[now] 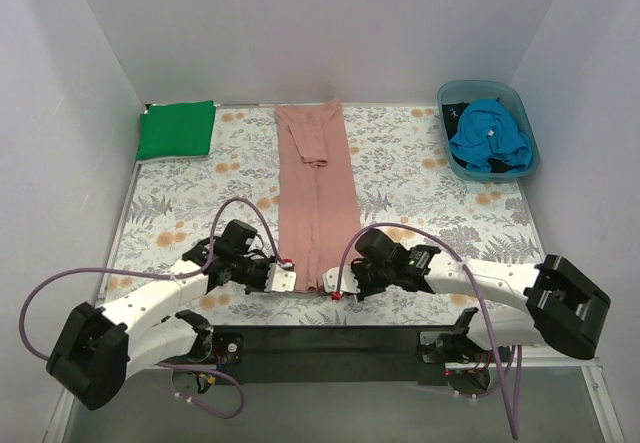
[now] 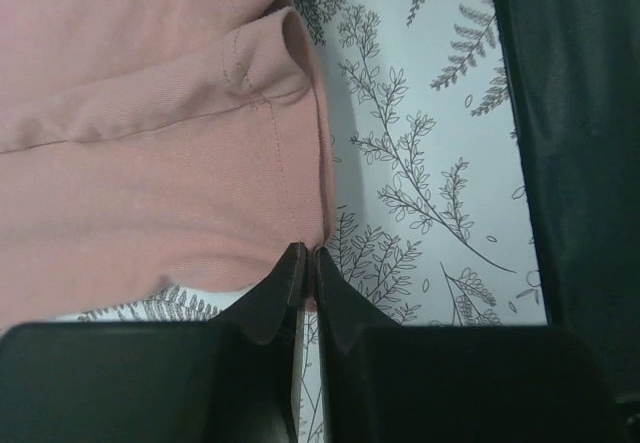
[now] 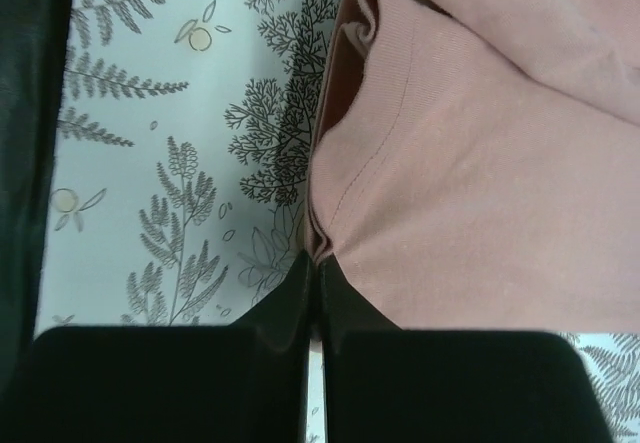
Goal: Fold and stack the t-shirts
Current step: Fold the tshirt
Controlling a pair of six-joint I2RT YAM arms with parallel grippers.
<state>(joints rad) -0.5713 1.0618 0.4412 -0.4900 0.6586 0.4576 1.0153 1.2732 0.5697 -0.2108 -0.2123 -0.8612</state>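
Hidden: we cannot see the pink t-shirt (image 1: 318,198)'s printed graphic — it is folded into a long strip; the blue t-shirt (image 1: 488,135) is crumpled, its shape hard to read.
Count: three tees, two arms, one teal tub (image 1: 531,153).
Pink t-shirt: mid-table, near hem at both grippers.
Green t-shirt (image 1: 177,129): folded, far left of the pink t-shirt.
Blue t-shirt: in the tub, far right of the pink one.
Left gripper (image 2: 308,263): we see it pinched on the pink hem's corner.
Right gripper (image 3: 314,273): clamped on the other corner.
Surface: floral table covering (image 1: 420,188) — white walls around.
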